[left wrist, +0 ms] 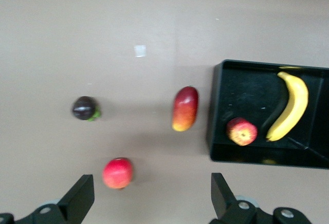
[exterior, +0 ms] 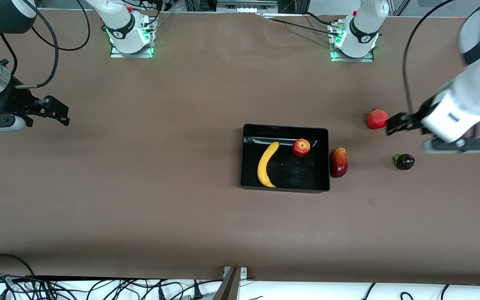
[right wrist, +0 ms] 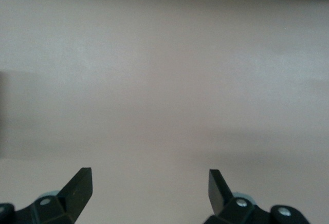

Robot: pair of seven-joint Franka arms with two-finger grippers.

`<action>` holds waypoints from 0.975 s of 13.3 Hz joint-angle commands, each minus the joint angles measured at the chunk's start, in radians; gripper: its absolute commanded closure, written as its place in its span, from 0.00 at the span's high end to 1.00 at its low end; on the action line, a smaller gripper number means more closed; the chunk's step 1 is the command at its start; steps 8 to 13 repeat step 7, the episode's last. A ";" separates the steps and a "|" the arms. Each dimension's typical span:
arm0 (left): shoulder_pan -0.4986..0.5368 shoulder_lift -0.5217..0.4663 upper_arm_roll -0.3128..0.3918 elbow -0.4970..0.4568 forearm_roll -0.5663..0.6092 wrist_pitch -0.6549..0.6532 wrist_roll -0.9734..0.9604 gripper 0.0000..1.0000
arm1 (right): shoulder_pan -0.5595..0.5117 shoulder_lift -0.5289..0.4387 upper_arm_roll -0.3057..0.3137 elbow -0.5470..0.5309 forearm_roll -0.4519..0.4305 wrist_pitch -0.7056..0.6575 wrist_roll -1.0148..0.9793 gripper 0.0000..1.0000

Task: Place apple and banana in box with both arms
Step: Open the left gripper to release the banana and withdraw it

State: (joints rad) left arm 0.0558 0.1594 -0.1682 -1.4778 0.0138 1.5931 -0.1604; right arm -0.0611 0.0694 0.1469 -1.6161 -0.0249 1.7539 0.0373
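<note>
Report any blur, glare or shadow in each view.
Front view: left arm is motion-blurred; box wall shows a glossy streak; green lights glow at both bases. Left wrist view: slightly soft, with faint shadows beside the mango and the dark fruit. Right wrist view: bare table crossed by soft shadow bands.

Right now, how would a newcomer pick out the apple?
Find the black box mid-table. The apple lies inside it, beside the banana, toward the left arm's end. It is the only red fruit in the box; the others sit outside on the table.
</note>
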 commanded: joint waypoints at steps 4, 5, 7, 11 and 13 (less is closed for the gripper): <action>-0.109 -0.190 0.174 -0.153 0.066 0.011 0.177 1.00 | -0.002 0.003 0.002 0.012 -0.001 -0.007 -0.007 1.00; -0.123 -0.201 0.176 -0.151 0.069 -0.010 0.173 1.00 | -0.003 0.003 0.002 0.012 0.000 -0.008 -0.007 1.00; -0.114 -0.198 0.182 -0.138 0.042 -0.018 0.171 1.00 | -0.003 0.003 0.002 0.012 -0.001 -0.008 -0.004 1.00; -0.114 -0.198 0.182 -0.138 0.042 -0.018 0.171 1.00 | -0.003 0.003 0.002 0.012 -0.001 -0.008 -0.004 1.00; -0.114 -0.198 0.182 -0.138 0.042 -0.018 0.171 1.00 | -0.003 0.003 0.002 0.012 -0.001 -0.008 -0.004 1.00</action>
